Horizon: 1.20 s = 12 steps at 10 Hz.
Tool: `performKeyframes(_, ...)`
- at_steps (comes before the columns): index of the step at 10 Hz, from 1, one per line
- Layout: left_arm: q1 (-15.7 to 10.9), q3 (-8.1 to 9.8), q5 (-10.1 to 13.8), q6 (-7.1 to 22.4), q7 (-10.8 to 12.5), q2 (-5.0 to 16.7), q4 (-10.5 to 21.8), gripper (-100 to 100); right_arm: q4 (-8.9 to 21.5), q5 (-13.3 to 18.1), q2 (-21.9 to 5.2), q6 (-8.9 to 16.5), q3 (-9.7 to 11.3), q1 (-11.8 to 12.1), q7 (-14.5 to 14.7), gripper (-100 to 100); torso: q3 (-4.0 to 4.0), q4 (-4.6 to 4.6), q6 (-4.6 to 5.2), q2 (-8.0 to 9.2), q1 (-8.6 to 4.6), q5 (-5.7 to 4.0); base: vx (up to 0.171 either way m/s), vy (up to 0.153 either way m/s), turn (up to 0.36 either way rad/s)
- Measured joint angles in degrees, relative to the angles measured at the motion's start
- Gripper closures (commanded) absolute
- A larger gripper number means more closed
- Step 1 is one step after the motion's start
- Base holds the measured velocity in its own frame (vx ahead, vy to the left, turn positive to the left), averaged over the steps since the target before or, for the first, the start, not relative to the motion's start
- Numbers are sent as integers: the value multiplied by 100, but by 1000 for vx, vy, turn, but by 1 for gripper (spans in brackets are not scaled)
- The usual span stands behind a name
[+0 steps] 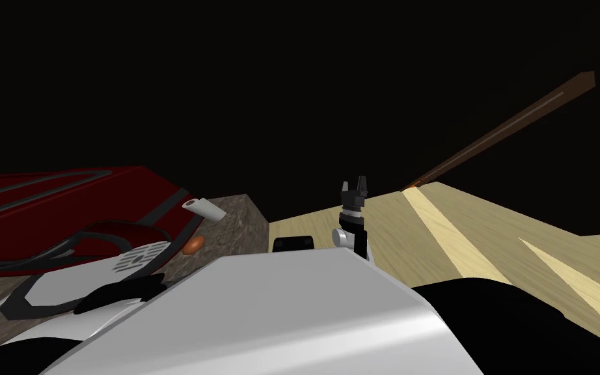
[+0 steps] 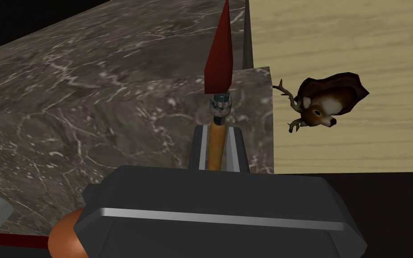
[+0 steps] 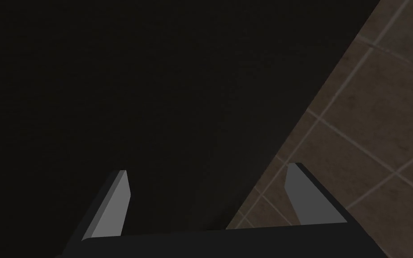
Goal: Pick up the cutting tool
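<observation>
By the corner of the marble countertop, our left gripper clamped on the cutting tool at its orange handle, red blade pointing away, our right gripper spread apart.

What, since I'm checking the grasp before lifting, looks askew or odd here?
Nothing spilled or broken. Only the knife stands out: its blade is dark red, not metal-coloured. The left pincer grips its orange handle in line, by the marble counter.

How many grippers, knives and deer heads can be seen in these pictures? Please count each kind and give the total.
Grippers: 2, the left gripper and the right gripper
Knives: 1, the knife, held in the left gripper
Deer heads: 1, the deer head
Total: 4
</observation>
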Motion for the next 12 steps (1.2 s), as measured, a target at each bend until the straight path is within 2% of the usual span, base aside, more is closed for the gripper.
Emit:
performKeyframes(1, 0, 0, 0, 0, 0, 0, 0, 100, 0, 0, 0, 0, 0, 0, 0, 0, -1, 0, 0, -1, 1, 0, 0, 0, 0)
performKeyframes(2, 0, 0, 0, 0, 0, 0, 0, 0, 0, 0, 0, 0, 0, 0, 0, 0, -1, 0, 0, -2, 1, 0, 0, 0, 0)
performKeyframes(3, 0, 0, 0, 0, 0, 0, 0, 100, 0, 0, 0, 0, 0, 0, 0, 0, -1, 0, 0, -2, 1, 0, 60, 31, 193)
performKeyframes(7, 236, -205, -233, 15, -114, -26, -429, 100, 0, 0, -1, 0, -1, 1, 0, 0, -19, -7, -3, -33, 18, 4, 89, 49, 216)
performKeyframes(12, 566, -366, -473, 75, -261, -12, -1048, 100, 0, 0, -1, 0, -1, 1, 0, 0, -19, -7, -1, -33, 14, 3, 77, 32, 165)
